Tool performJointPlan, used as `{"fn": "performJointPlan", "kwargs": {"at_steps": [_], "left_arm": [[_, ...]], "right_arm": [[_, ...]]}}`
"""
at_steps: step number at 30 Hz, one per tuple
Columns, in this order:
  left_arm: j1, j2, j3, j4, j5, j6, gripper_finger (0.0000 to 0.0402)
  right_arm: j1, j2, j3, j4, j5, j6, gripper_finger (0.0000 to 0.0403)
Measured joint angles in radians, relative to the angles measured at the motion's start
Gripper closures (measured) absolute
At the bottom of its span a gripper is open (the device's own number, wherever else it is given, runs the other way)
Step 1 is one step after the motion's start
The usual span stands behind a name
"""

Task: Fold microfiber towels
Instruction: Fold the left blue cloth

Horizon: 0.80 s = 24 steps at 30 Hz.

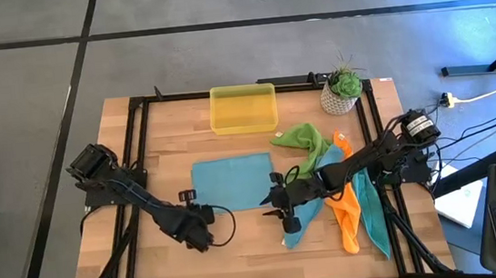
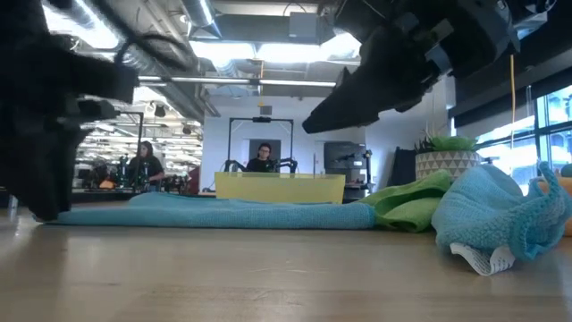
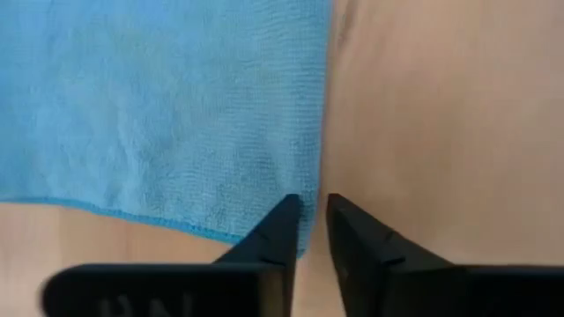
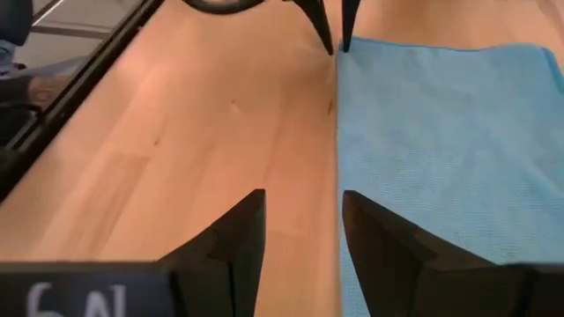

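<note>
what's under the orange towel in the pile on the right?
In the high view the orange towel lies over a teal towel, which sticks out beside it. The right arm crosses the pile's top, so whatever lies beneath there is covered.

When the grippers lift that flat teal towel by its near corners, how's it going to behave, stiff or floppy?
Probably floppy: the flat teal towel lies thin against the wooden table, while the other towels sit crumpled and draped. It likely weighs little. Its nubby weave should grip well, yet the left gripper sits at the towel's very edge, so a shallow pinch might slip.
</note>
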Motion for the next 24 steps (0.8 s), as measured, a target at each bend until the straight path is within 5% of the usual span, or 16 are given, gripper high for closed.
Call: {"fn": "performJointPlan", "kwargs": {"at_steps": [4,12,17,24], "left_arm": [[-0.012,0.0,0.046,-0.002,-0.012,-0.014,0.0396],[-0.017,0.0,0.144,-0.019,-0.017,-0.109,0.0399],[-0.053,0.0,0.15,-0.215,-0.027,-0.091,0.04],[-0.089,-0.002,0.146,-0.245,-0.055,-0.06,0.0337]], "right_arm": [[0.023,0.0,0.0,0.046,0.0,-0.005,0.0249],[0.078,0.033,0.001,0.146,0.035,-0.006,0.0249],[0.111,0.106,0.039,0.157,0.075,0.029,0.0249],[0.132,0.204,0.111,0.156,0.112,0.066,0.0249]]}}
